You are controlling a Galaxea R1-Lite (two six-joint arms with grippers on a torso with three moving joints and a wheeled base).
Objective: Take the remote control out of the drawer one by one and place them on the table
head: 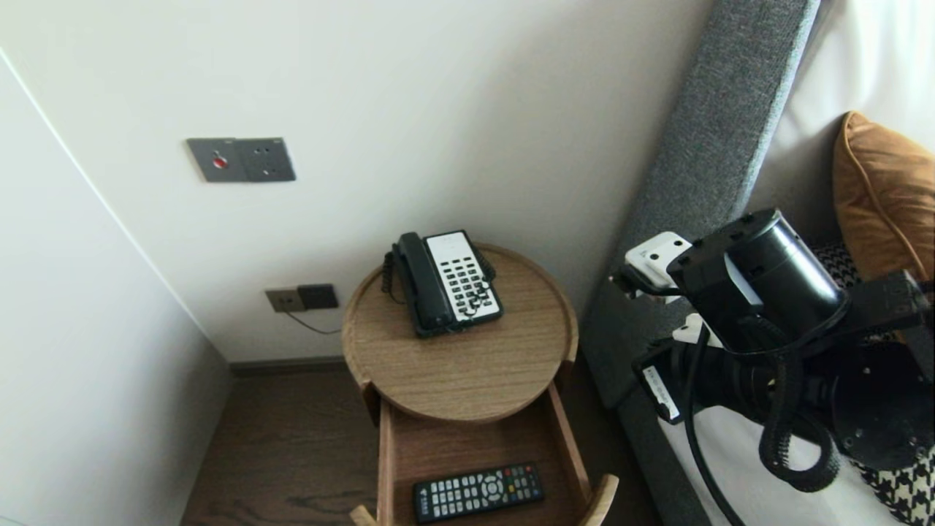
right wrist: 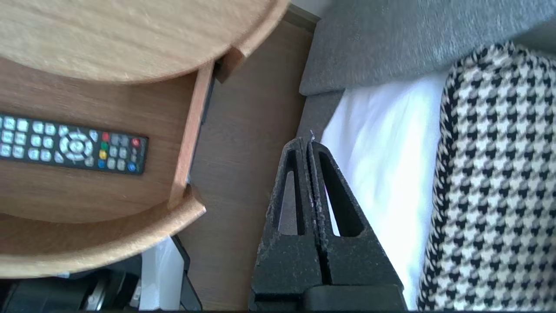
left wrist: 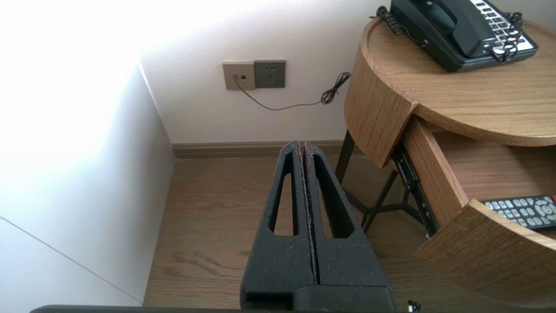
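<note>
A black remote control [head: 478,492] lies flat in the open drawer [head: 467,446] of a round wooden bedside table [head: 467,365]. A black-and-white desk phone [head: 445,281] sits at the back of the tabletop. My right arm [head: 760,292] hangs to the right of the table, above the bed's edge. Its gripper [right wrist: 306,141] is shut and empty, over the floor strip between drawer and bed, apart from the remote [right wrist: 71,145]. My left gripper [left wrist: 301,143] is shut and empty, low over the wooden floor left of the table, with the remote [left wrist: 523,211] off to its side.
A grey padded headboard [head: 701,168] rises right of the table, with a white sheet [right wrist: 382,165], a houndstooth cushion [right wrist: 499,195] and an orange cushion [head: 880,197]. The drawer front [right wrist: 130,243] juts toward me. Wall sockets [head: 299,298] with a cord sit low behind the table.
</note>
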